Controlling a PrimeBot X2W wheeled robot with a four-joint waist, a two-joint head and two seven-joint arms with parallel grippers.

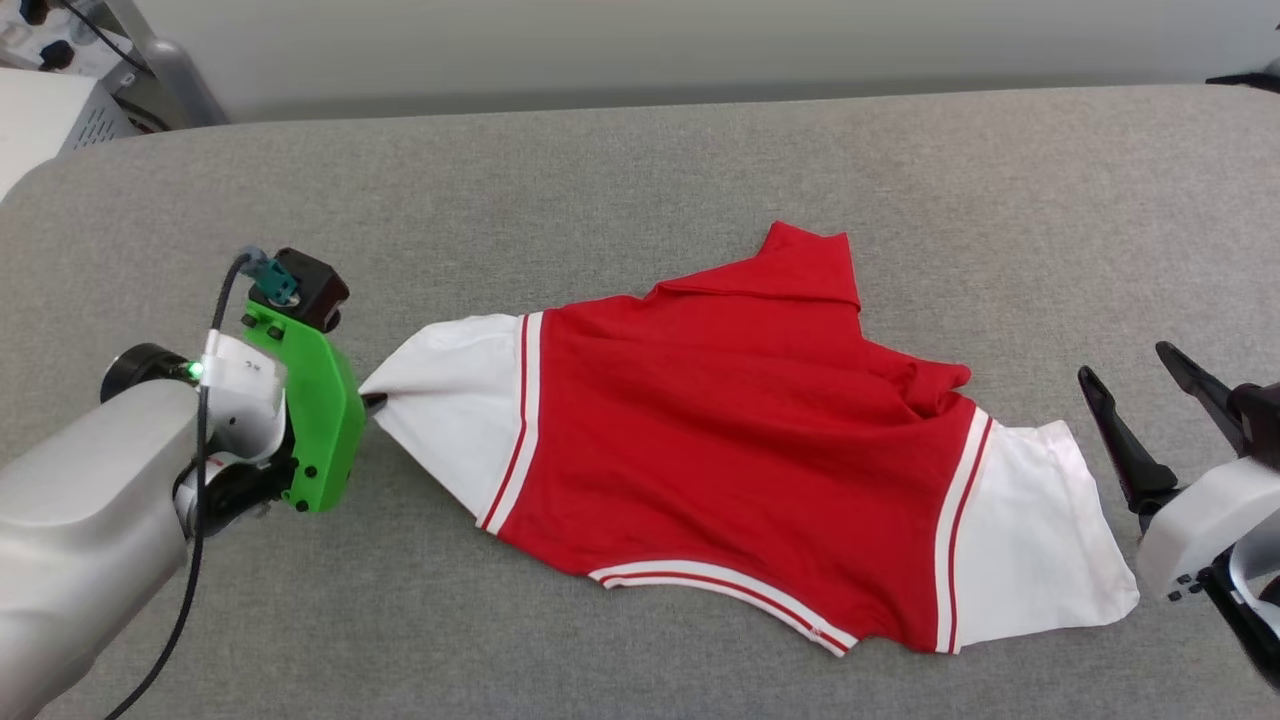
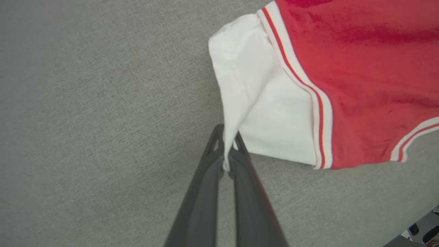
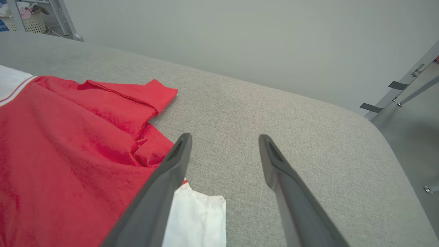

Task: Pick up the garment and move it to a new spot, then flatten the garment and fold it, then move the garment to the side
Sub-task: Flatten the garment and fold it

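Garment (image 1: 740, 420), sleeve pinched in left claw (image 2: 227, 137)

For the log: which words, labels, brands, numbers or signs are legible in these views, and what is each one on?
Nothing can be read as text.
On the left wrist, the white band carries faint dark marks, too small and blurred to read.
On the garment, red body, white sleeves and striped trim show no print, logo or label.
On the green bracket there is no lettering I can make out.
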